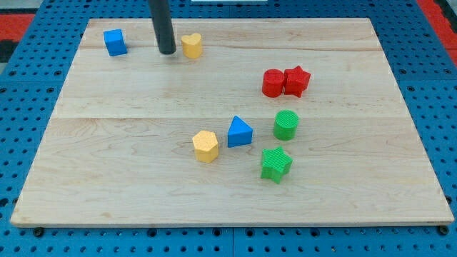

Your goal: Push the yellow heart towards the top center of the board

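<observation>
The yellow heart lies near the view's top, a little left of centre, on the wooden board. My tip stands just to the heart's left, a small gap away or barely touching; I cannot tell which. The rod rises from it out of the view's top.
A blue cube sits at the top left. A red cylinder and a red star touch at the right. A yellow hexagon, a blue triangle, a green cylinder and a green star cluster lower centre.
</observation>
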You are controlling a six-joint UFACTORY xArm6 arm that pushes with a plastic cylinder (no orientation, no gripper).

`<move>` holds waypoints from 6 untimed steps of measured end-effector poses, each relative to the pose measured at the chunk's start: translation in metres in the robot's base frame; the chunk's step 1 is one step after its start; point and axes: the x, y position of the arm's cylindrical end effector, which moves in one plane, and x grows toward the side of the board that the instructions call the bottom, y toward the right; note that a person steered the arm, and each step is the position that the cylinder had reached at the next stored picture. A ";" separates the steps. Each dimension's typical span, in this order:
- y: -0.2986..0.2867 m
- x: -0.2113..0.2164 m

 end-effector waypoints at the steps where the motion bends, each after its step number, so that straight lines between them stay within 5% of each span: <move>1: 0.085 0.021; 2: 0.132 0.030; 4: 0.056 -0.002; 6: 0.090 -0.043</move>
